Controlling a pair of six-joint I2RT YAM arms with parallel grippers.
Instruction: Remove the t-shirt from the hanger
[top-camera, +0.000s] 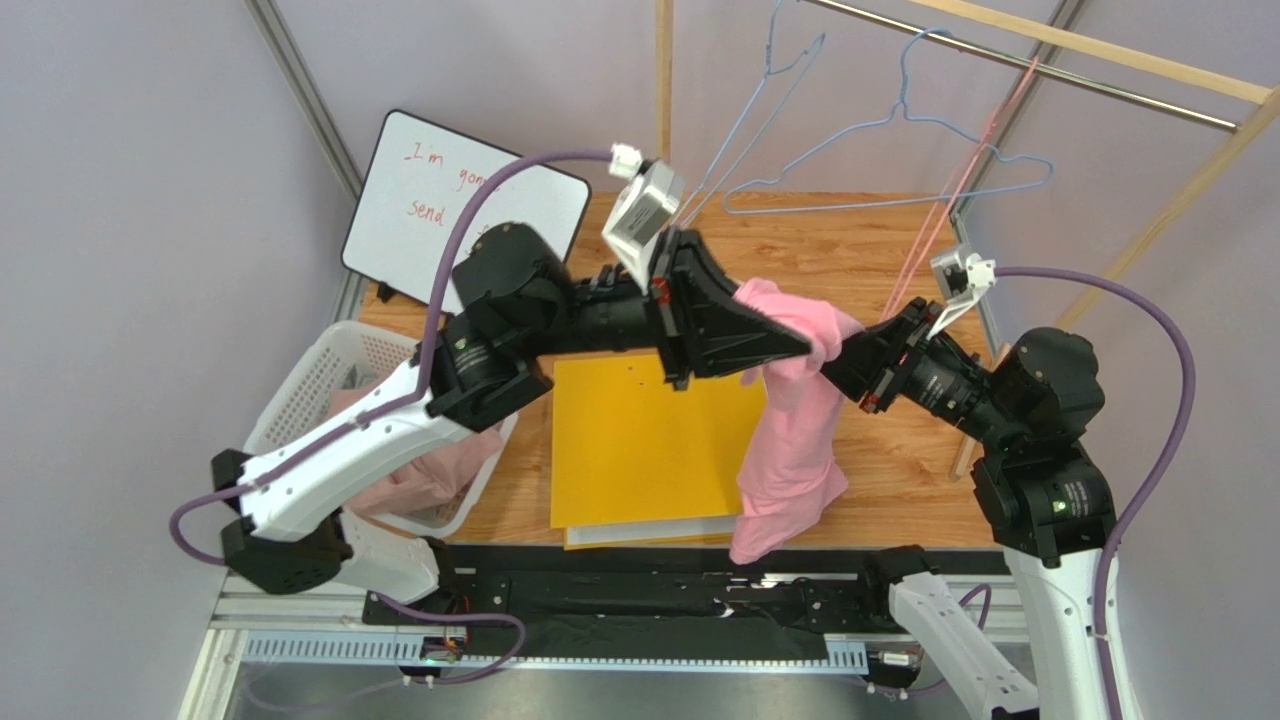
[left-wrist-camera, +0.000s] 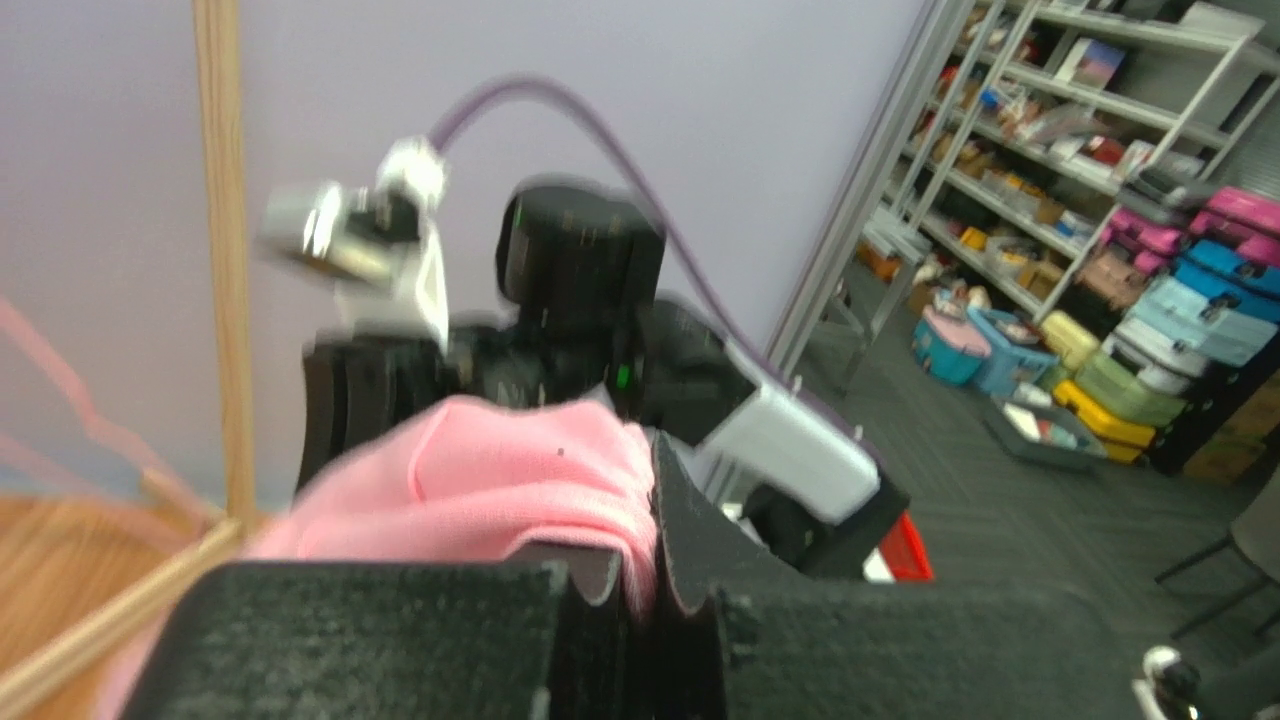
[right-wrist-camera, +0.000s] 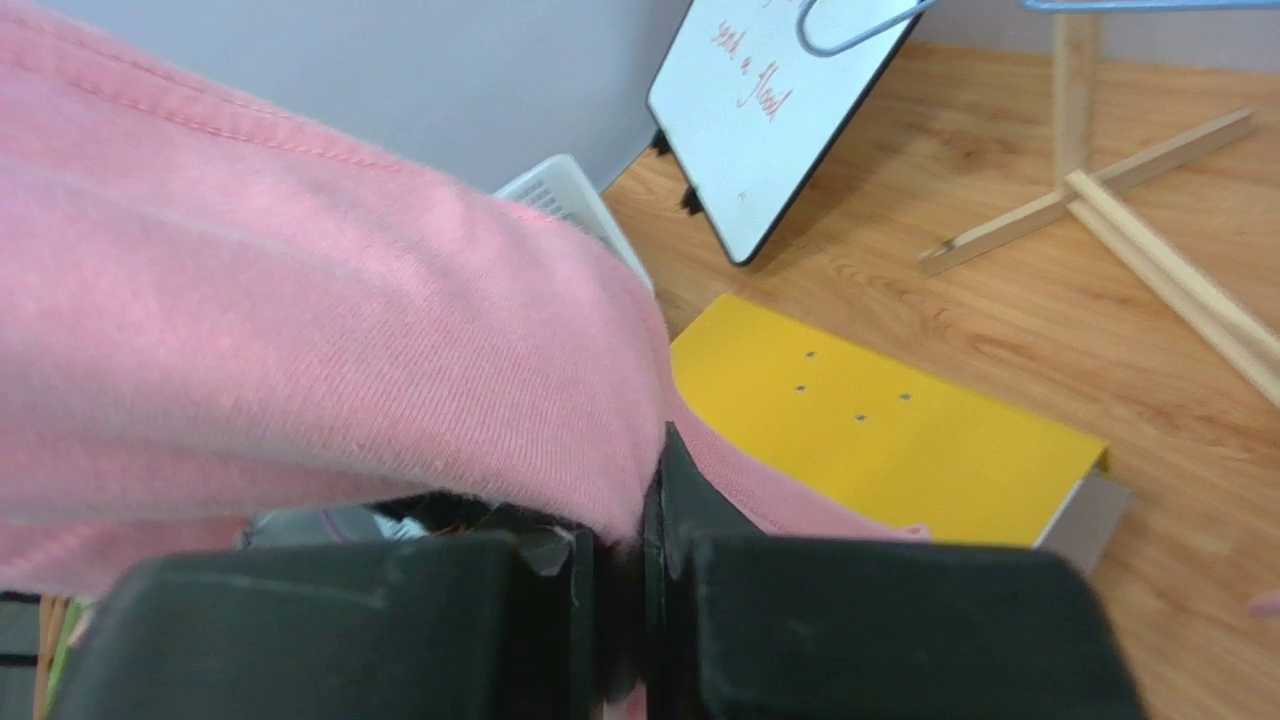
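Observation:
The pink t-shirt (top-camera: 793, 420) hangs bunched over the table, its top pinched between both grippers and its body drooping to the front edge of the yellow board. My left gripper (top-camera: 801, 347) is shut on the shirt's top from the left; the fabric (left-wrist-camera: 481, 480) runs between its jaws (left-wrist-camera: 657, 578). My right gripper (top-camera: 845, 360) is shut on the same fold from the right, with cloth (right-wrist-camera: 301, 330) draped over its fingers (right-wrist-camera: 633, 558). A thin pink hanger (top-camera: 962, 188) slants from the rod down behind the right wrist. I cannot tell whether it still touches the shirt.
Two blue wire hangers (top-camera: 887, 150) hang from the metal rod (top-camera: 1052, 68) of a wooden rack (top-camera: 663, 90). A yellow board (top-camera: 646, 435) lies on the wooden table. A white basket (top-camera: 323, 383) with pink clothes stands at left, a whiteboard (top-camera: 451, 195) behind it.

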